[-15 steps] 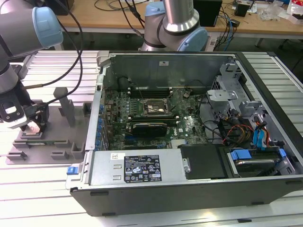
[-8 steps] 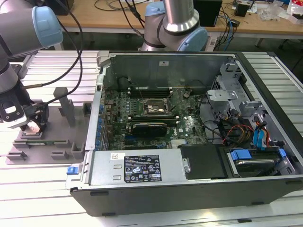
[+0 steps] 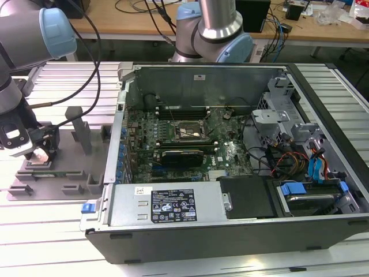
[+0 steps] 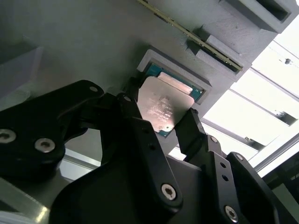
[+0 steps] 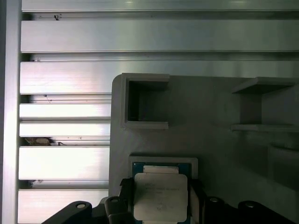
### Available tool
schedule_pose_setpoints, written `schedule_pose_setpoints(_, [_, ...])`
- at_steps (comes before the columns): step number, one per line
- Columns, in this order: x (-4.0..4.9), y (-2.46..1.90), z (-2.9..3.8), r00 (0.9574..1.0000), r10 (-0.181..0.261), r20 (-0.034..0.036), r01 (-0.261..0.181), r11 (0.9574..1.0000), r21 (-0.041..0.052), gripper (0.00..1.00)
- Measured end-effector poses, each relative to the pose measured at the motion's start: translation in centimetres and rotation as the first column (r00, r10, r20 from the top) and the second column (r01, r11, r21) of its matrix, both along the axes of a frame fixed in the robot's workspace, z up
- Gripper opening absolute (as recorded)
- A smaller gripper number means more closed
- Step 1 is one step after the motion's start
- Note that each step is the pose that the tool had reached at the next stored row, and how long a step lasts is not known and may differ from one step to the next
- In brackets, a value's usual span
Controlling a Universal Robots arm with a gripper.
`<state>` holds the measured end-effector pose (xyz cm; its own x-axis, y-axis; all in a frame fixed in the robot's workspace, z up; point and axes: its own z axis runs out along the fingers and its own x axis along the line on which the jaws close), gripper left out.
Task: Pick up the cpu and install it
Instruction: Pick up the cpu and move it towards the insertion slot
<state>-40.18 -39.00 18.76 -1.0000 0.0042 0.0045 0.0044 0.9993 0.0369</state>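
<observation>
First wrist view: the cpu (image 5: 161, 199) sits at the small square pocket of the grey tray (image 5: 210, 116). Its silver lid faces the camera and a thin blue-green rim shows along one edge. The tool (image 5: 161, 193) has a black finger pressed to each of two opposite sides, so it looks clamped on the chip. The tray lies on the ribbed aluminium surface (image 5: 65, 37).

Second wrist view: same grip from a lower angle. The fingers (image 4: 132, 112) hug the chip's edges with no gap showing. The chip seems tipped a little against the pocket, but it's hard to tell whether it has cleared the rim.

Exterior view: the tool (image 3: 36, 153) is down on the tray (image 3: 75, 173) at the exterior view's left. That's well apart from the open computer case (image 3: 230, 213), where the socket (image 3: 187, 133) sits mid-motherboard.

Judgement: this is the pick-up. Doing it well probably means squeezing only the edges, keeping the chip flat, and coming straight up out of the pocket, because the walls are tight and a tilt could snag a corner.
</observation>
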Motion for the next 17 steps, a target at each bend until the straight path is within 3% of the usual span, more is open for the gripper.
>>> schedule_pose_setpoints(7, [0.0, 0.0, -0.04, 1.0, 0.0, 0.0, 0.0, 1.0, 0.0001, 0.58])
schedule_pose_setpoints(8, [0.0, 0.0, -0.04, 1.0, 0.0, 0.0002, 0.0, 1.0, 0.0001, 0.65])
schedule_pose_setpoints(17, [0.0, 0.0, 0.07, 1.0, 0.0, 0.0001, 0.0, 1.0, 0.0001, 0.65])
